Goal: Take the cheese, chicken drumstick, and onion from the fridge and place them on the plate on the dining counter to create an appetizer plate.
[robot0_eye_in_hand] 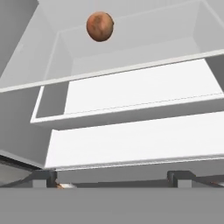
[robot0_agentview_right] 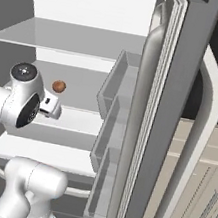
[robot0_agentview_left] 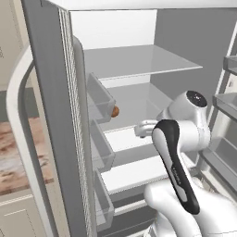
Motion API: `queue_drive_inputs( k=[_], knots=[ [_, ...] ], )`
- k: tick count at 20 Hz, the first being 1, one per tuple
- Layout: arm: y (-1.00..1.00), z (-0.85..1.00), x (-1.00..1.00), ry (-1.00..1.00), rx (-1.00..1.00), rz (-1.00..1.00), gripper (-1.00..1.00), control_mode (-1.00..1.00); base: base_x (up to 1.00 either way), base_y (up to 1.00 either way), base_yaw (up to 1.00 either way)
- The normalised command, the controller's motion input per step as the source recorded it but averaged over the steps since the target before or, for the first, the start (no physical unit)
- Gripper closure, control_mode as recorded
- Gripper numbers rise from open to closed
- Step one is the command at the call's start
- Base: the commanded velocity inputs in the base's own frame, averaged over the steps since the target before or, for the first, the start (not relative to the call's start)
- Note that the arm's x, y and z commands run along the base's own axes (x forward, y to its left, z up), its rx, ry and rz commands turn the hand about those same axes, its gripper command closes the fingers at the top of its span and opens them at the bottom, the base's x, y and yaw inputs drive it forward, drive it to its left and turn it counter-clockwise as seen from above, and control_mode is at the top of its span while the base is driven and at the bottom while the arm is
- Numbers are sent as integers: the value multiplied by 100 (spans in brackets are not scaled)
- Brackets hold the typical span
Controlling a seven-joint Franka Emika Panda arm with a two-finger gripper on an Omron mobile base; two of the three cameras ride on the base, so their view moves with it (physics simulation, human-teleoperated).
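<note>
— Where's the onion?
— You see it on a middle shelf inside the open fridge, toward the front.
— And your gripper?
— Jaws spread wide, holding nothing, well short of the onion, above the lower white shelves.

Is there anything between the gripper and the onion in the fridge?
No. In the hand view, bare white shelf separates the open gripper from the onion.

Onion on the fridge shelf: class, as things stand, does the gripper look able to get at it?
Probably yes. The fridge doors stand open, and the onion sits alone on its shelf with nothing between it and the open gripper, which faces the shelves from lower down. It would need to rise and advance.
</note>
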Motion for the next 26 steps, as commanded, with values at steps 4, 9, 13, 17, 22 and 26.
queue_drive_inputs(
  k=[4, 9, 13, 17, 22, 26],
  knots=[
    [6, 0, 71, -7, 0, 4, -100, -100, 0, 0, 0],
    [14, 0, 65, -8, 0, 8, -100, -100, 0, 0, 0],
    [11, 0, 51, -13, -3, 9, -100, -100, 0, 0, 0],
    [20, 0, 42, -13, -6, 5, -100, -100, 0, 0, 0],
    [21, 0, 32, -4, -4, 0, -100, -100, 0, 0, 0],
    [11, 0, 31, 5, 0, 0, -100, -100, 0, 0, 0]
  ],
)
